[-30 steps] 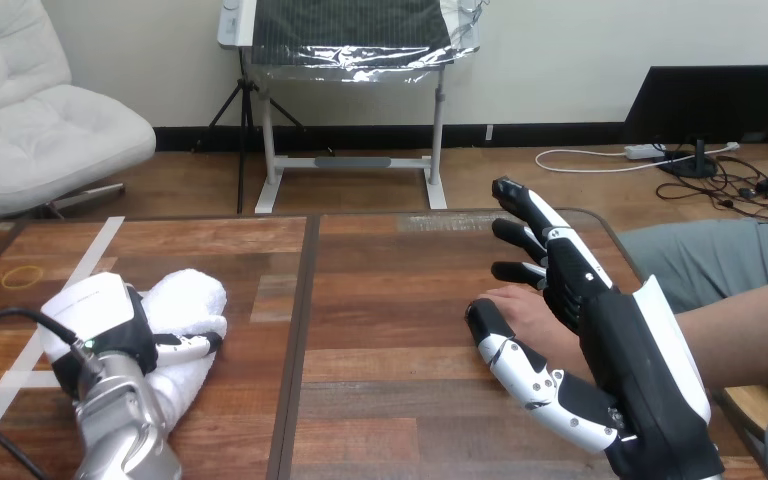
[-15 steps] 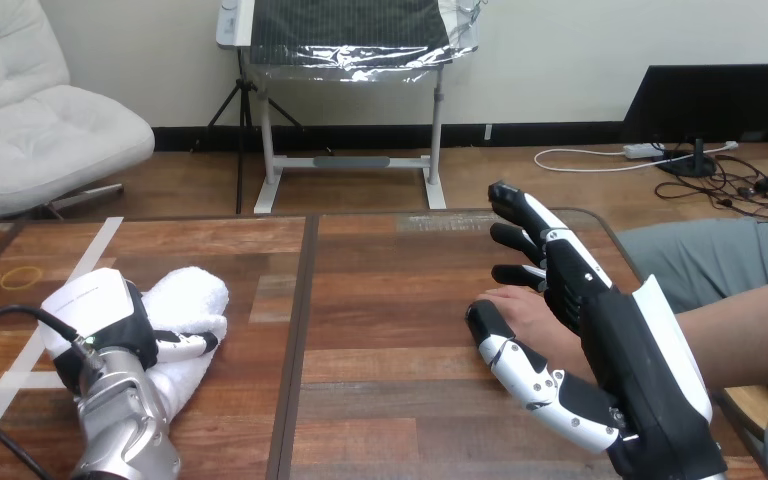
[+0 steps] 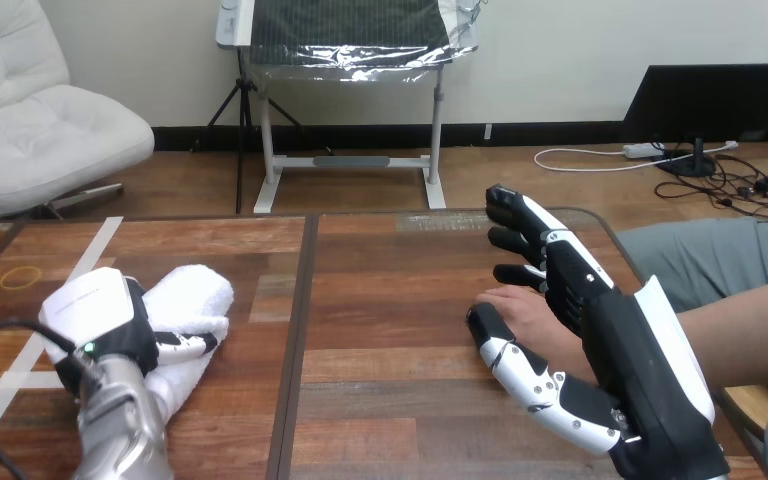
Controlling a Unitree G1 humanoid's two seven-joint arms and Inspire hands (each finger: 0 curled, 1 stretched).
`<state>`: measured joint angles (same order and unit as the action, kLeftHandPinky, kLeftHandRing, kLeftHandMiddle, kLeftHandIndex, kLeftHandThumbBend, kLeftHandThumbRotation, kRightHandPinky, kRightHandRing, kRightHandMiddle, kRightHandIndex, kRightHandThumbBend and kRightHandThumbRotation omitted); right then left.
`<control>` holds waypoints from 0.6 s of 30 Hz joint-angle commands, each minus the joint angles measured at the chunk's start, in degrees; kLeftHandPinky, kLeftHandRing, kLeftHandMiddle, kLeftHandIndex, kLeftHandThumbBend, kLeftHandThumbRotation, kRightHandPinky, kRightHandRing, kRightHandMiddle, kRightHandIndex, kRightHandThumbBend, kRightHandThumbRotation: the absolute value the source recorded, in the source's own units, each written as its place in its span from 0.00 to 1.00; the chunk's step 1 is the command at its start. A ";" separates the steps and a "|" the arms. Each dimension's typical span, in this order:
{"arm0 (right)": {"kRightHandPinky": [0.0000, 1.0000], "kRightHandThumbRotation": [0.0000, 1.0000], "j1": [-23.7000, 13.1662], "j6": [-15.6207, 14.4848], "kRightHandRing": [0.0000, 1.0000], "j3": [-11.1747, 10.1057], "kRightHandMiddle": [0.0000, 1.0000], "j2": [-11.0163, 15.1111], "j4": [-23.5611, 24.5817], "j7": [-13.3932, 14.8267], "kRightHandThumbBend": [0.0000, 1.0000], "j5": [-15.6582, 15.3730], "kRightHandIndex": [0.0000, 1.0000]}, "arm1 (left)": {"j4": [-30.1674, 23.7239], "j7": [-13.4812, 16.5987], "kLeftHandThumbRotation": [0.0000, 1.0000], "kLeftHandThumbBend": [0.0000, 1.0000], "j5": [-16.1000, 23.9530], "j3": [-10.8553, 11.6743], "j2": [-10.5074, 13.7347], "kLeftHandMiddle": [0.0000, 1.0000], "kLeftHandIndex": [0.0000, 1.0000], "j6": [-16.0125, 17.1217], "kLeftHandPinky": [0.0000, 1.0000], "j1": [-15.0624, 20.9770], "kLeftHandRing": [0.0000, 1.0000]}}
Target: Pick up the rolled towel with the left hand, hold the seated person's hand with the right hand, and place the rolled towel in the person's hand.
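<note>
The white rolled towel (image 3: 198, 292) lies on the left part of the wooden table (image 3: 390, 280). My left hand (image 3: 100, 318) sits at the left side of its middle, with the thumb (image 3: 186, 347) curled across the cloth, so the hand is shut on the towel. On the right, the person's hand (image 3: 516, 303) rests palm down on the table. My right hand (image 3: 615, 340) is open around it: straight fingers (image 3: 526, 232) reach past its far side, and the thumb (image 3: 505, 352) lies along its near side. Whether they touch I cannot tell.
A dark seam (image 3: 295, 350) runs front to back down the table's middle. White tape strips (image 3: 22, 362) and a yellow ring mark (image 3: 21, 277) lie at the far left. The person's forearm (image 3: 750, 335) comes in over the table's right edge.
My left hand and the towel have shifted slightly up and to the right. The right hand's fingers have edged a little to the left; the person's hand has stayed put.
</note>
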<state>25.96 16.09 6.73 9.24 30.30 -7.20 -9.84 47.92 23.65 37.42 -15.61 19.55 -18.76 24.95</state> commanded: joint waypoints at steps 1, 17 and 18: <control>0.80 0.30 -1.72 -0.09 0.88 -0.39 0.90 0.07 2.76 -0.14 0.34 0.73 0.91 | 2.92 1.74 0.00 0.66 -1.54 -0.46 -0.22 0.54 0.56 4.96 0.34 -4.63 0.43; 0.80 0.26 -2.06 0.27 0.86 -0.36 0.89 -0.03 2.33 -0.30 0.34 1.07 0.90 | -0.51 5.12 0.00 0.62 -13.86 7.37 -0.87 0.49 0.56 29.18 0.37 -10.16 0.43; 0.80 0.26 -2.08 0.31 0.86 -0.36 0.89 -0.02 2.30 -0.29 0.34 1.06 0.89 | -0.69 4.77 0.00 0.62 -15.03 8.00 -1.07 0.49 0.56 30.62 0.37 -10.46 0.43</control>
<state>26.14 15.98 6.73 9.23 30.30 -7.44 -9.62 47.69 30.25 28.18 -10.70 21.19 4.85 17.87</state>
